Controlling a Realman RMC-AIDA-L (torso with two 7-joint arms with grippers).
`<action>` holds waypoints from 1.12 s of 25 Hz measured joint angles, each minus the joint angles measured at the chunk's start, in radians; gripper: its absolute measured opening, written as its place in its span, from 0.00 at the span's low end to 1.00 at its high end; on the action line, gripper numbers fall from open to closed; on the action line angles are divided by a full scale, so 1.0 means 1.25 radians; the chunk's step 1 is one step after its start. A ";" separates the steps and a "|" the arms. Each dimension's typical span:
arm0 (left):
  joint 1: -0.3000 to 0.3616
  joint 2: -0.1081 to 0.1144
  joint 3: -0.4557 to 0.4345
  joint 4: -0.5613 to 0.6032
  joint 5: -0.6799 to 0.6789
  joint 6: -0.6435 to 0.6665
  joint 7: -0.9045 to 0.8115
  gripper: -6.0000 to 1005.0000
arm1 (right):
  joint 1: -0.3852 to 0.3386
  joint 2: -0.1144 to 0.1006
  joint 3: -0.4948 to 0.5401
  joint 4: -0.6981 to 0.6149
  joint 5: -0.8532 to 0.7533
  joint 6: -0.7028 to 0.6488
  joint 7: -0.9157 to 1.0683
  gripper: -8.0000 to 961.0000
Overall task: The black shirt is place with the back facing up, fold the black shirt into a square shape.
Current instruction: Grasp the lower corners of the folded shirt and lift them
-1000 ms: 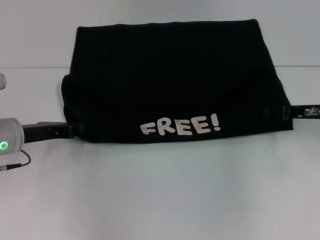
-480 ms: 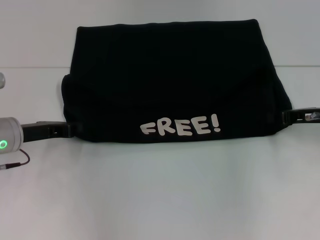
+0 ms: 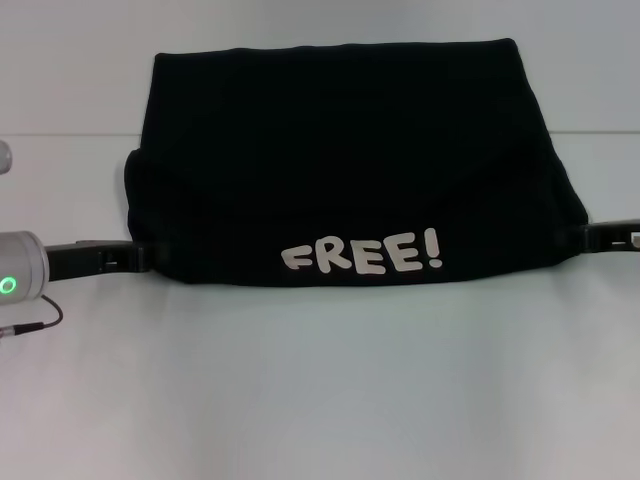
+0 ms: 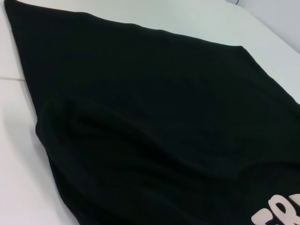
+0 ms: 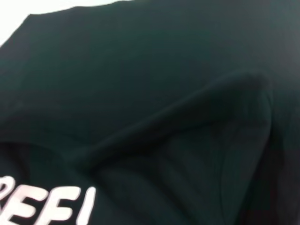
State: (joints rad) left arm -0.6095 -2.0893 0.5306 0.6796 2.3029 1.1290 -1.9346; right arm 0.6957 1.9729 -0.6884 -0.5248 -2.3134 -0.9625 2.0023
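Note:
The black shirt (image 3: 340, 150) lies folded on the white table, with white "FREE!" lettering (image 3: 360, 252) facing up along its near edge. It fills the left wrist view (image 4: 140, 117) and the right wrist view (image 5: 140, 93), with soft ridges in the cloth. My left gripper (image 3: 143, 258) sits low on the table, touching the shirt's near-left corner. At the shirt's right edge, my right gripper (image 3: 592, 238) is nearly shut, holding the cloth.
The white table (image 3: 320, 380) stretches bare in front of the shirt. A thin seam (image 3: 60, 135) crosses the table behind the grippers. A dark cable (image 3: 35, 323) loops under my left arm near the left border.
My right gripper closed on the shirt's near-right corner and moved to the right; that corner rounded. The left arm barely shifted.

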 joint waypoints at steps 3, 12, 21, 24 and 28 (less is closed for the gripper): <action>0.003 0.000 0.000 0.011 0.001 0.027 -0.004 0.01 | -0.034 0.000 0.014 -0.022 0.038 -0.040 -0.036 0.06; 0.039 0.004 -0.001 0.081 0.004 0.168 -0.036 0.01 | -0.143 -0.014 0.131 -0.055 0.095 -0.234 -0.174 0.05; 0.091 0.001 -0.020 0.143 0.005 0.323 -0.020 0.01 | -0.243 -0.015 0.231 -0.096 0.096 -0.461 -0.301 0.05; 0.115 -0.003 -0.024 0.160 0.005 0.376 0.000 0.01 | -0.270 -0.014 0.246 -0.108 0.093 -0.510 -0.326 0.05; 0.152 -0.015 -0.049 0.199 0.005 0.461 0.031 0.01 | -0.300 -0.015 0.250 -0.112 0.091 -0.560 -0.364 0.05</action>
State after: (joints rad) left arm -0.4189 -2.1079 0.4698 0.9287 2.3095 1.7052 -1.8958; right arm 0.3202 1.9538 -0.3756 -0.6642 -2.1993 -1.6625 1.5478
